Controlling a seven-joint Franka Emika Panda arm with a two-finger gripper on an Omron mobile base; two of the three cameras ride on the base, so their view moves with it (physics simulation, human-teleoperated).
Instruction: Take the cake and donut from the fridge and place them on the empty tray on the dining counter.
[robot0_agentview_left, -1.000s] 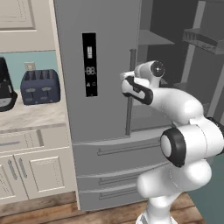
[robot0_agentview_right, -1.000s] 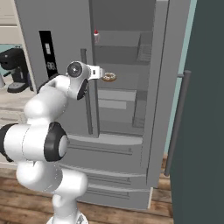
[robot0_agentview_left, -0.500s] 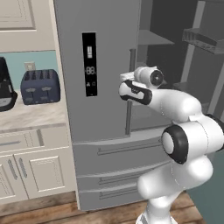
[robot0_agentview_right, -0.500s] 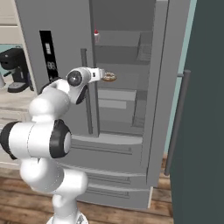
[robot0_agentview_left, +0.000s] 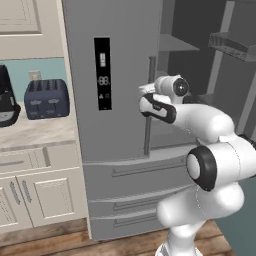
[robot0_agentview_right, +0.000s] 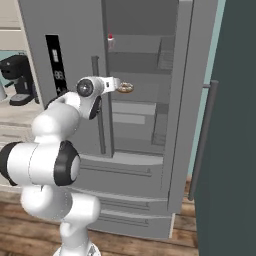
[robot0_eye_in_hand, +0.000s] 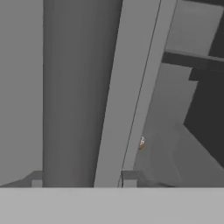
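The grey steel fridge (robot0_agentview_left: 125, 50) has its left door closed and its right door swung open. The donut (robot0_agentview_right: 125, 88), a tan ring, lies on a middle shelf inside. The cake (robot0_agentview_right: 111, 39) with its red cherry sits on the shelf above. My gripper (robot0_agentview_right: 118, 85) hovers at the inner edge of the closed left door, just left of the donut and not touching it. In the left base view the gripper (robot0_agentview_left: 144, 92) is beside the door's bar handle. In the hand view the gripper (robot0_eye_in_hand: 83, 179) is open with nothing held, and the donut (robot0_eye_in_hand: 141, 141) peeks out past the door edge.
The open right fridge door (robot0_agentview_right: 225, 125) with its long handle (robot0_agentview_right: 202, 135) stands close on the right. A dark toaster (robot0_agentview_left: 46, 98) and a black coffee machine (robot0_agentview_right: 17, 77) sit on the wall counter (robot0_agentview_left: 30, 135) left of the fridge. Door shelves (robot0_agentview_left: 235, 45) hang at the upper right.
My hand has shifted slightly toward the fridge opening and the wrist has turned a little. The donut and the cake have not moved.
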